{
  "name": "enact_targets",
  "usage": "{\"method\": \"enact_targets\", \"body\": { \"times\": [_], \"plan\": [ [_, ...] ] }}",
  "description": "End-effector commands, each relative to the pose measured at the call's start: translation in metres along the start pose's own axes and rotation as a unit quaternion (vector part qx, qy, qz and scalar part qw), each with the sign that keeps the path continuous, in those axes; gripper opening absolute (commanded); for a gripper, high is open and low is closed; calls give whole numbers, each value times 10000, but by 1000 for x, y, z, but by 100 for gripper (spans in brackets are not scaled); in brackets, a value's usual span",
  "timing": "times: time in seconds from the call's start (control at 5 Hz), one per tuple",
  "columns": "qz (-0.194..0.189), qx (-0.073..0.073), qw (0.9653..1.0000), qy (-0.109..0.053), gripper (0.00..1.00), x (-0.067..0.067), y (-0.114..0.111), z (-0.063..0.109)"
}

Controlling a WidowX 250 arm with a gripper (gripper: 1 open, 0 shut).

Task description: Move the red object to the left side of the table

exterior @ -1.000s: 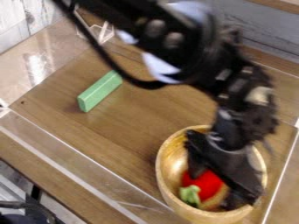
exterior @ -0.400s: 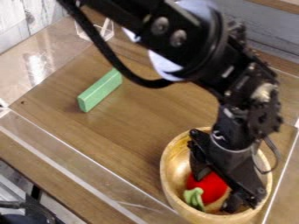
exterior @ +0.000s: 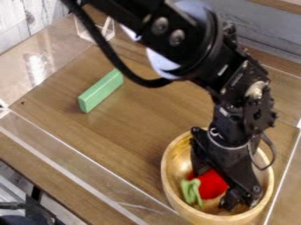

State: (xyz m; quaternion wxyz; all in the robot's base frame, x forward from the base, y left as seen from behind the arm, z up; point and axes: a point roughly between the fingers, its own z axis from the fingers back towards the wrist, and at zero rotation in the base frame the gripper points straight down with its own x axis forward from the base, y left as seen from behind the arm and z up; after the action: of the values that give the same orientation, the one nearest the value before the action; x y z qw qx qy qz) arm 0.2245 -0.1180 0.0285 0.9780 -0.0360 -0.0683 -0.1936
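Reaching down into the round wooden bowl (exterior: pixel 174 167), the black arm (exterior: pixel 177 44) carries the claw (exterior: pixel 226 186) pointing straight at the bowl floor. Claw fingers stand apart, as wide as they go, and close on nothing. The fingertips are dark and partly merged with the arm's shadow, so their exact ends are hard to make out.

The red object (exterior: pixel 209 184) lies inside the bowl, low on the near side. Relative to the claw it sits between the fingers, and partly under the dark claw body. Whether a finger touches it cannot be told from this view. Its light green leafy end (exterior: pixel 191 192) points away from the claw, toward the bowl's near-left rim.

The bowl surrounds both claw and fruit; its rim rises on every side of the claw. The bowl stands on the desk (exterior: pixel 129 132), dark brown with wood grain, in the corner nearest the camera's lower right.

A green rectangular block (exterior: pixel 101 90) lies flat on the desk, well apart from the claw, up and to the left of it in the picture, outside the bowl. It lies at a slant.

Low clear acrylic walls (exterior: pixel 70 171) edge the desk; the near wall runs just left of and below the bowl, clear of the claw.
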Motion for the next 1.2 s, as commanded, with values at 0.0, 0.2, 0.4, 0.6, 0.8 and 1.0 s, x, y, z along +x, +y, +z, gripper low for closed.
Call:
{"method": "enact_targets", "body": {
  "times": [0.0, 0.2, 0.4, 0.6, 0.8, 1.0],
  "plan": [
    [-1, 33, 10000, 65, 100, 0, 8, -12],
    [311, 107, 9994, 127, 100, -2, -3, -10],
    [592, 170, 9979, 179, 100, -4, -14, -10],
    [865, 227, 9957, 239, 100, -6, -23, -10],
    [836, 215, 9959, 278, 100, -7, -19, -12],
    [857, 219, 9954, 360, 100, -10, -14, -13]
  ]
}}
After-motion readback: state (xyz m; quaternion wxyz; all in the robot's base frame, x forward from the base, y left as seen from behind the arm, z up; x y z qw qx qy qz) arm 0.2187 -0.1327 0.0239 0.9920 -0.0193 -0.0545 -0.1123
